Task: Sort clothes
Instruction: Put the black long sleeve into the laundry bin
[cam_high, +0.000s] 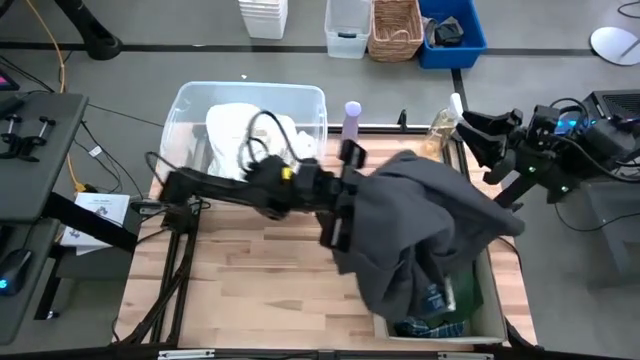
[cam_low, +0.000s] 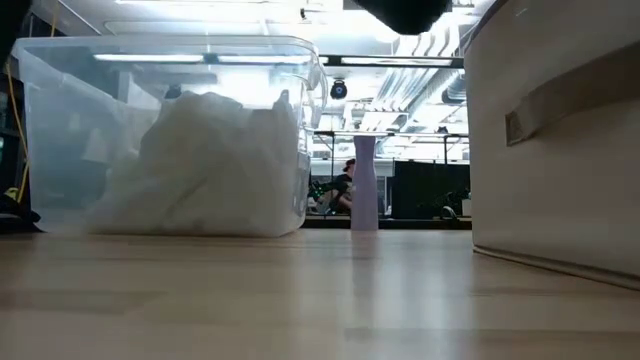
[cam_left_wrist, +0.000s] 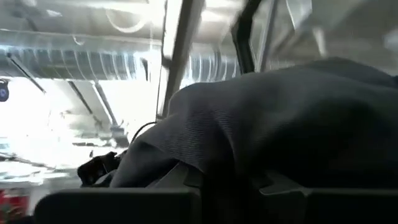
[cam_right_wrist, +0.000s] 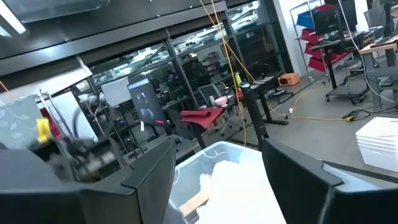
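My left gripper (cam_high: 342, 212) is over the table's middle, shut on a dark grey garment (cam_high: 430, 215) that spreads to the right above a beige bin (cam_high: 496, 292). In the left wrist view the grey cloth (cam_left_wrist: 280, 124) drapes over the fingers. A blue-and-white plaid shirt (cam_high: 432, 302) and a dark green garment (cam_high: 462, 292) lie in the beige bin. White clothes (cam_high: 240, 130) lie in a clear bin (cam_high: 190, 110) at the far left. My right gripper (cam_high: 487, 152) is open and empty beyond the table's far right corner; it also shows in the right wrist view (cam_right_wrist: 217, 158). My left gripper holds the dark grey garment at its left side (cam_high: 352, 205), reaching in tilted upward from the table's left. The cloth drapes over the fingers and hides the place of contact. The garment is lifted, bunched in several folds, and hangs down over the beige bin.
A lilac bottle (cam_high: 352, 120) stands at the table's far edge between the two bins; it also shows in the low view (cam_low: 365, 185). The clear bin (cam_low: 160, 130) and the beige bin's wall (cam_low: 550, 150) flank bare wood at the table's near middle.
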